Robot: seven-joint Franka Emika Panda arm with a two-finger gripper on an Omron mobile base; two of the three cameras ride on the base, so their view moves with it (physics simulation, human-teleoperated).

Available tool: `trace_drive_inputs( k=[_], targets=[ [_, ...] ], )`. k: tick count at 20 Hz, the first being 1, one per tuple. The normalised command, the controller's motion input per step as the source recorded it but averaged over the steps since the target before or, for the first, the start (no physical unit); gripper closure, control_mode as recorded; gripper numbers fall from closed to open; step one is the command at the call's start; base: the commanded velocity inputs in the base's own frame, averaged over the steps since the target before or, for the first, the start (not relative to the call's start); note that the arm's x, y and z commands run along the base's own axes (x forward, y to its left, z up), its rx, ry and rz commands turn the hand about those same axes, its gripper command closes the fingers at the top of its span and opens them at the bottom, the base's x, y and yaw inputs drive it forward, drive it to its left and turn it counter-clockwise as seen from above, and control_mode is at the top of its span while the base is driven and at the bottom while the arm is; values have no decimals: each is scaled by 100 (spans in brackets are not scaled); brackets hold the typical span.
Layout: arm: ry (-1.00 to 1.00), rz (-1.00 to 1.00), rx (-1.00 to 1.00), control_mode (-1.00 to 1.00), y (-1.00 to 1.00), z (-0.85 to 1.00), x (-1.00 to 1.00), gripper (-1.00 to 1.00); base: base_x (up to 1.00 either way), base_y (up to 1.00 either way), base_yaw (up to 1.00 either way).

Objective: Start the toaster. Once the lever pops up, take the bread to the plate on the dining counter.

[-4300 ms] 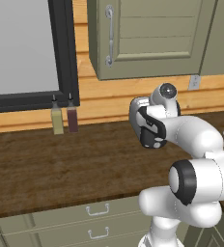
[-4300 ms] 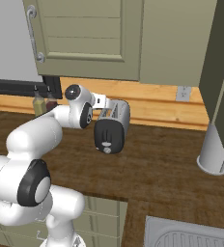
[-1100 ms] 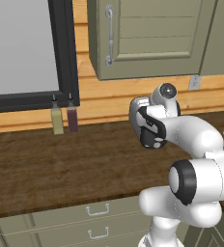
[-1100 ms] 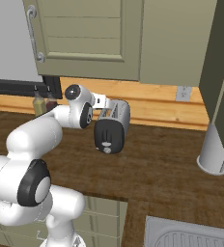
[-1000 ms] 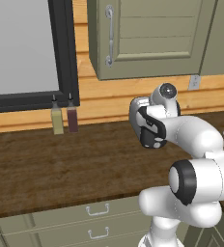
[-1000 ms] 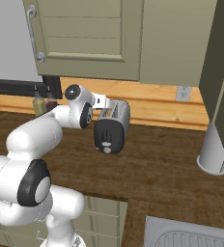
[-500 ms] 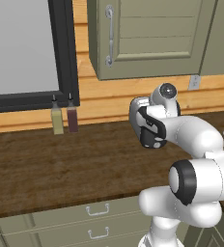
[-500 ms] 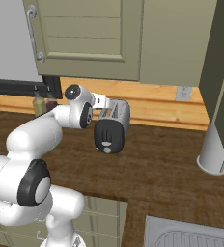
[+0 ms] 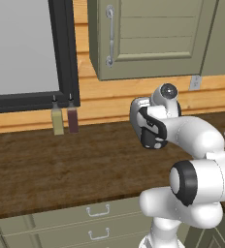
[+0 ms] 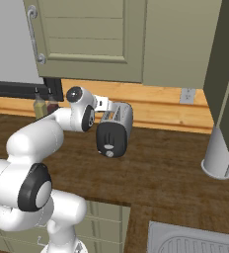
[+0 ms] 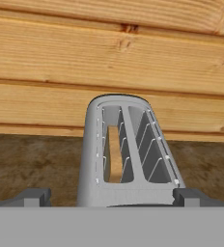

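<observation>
My hand view looked down into the toaster (image 11: 126,159), where one tan slice of bread (image 11: 114,154) stood in the left of two slots. The right base view showed its black end panel and knob on the wood counter (image 10: 156,168). My gripper (image 11: 111,195) stood wide apart, straddling it.

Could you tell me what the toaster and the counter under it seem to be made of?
The toaster looks like brushed silver-grey metal with a matte black end panel, perhaps plastic. The counter looks like dark-brown wood, going by its streaked grain, though it could be laminate.
</observation>
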Motion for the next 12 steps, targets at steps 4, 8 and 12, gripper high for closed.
trace_drive_inputs(
  k=[4,8,12],
  targets=[
    [0,0,0,-100,0,0,0,-100,0,0,0],
    [0,0,0,-100,0,0,0,-100,0,0,0],
    [0,0,0,-100,0,0,0,-100,0,0,0]
  ],
)
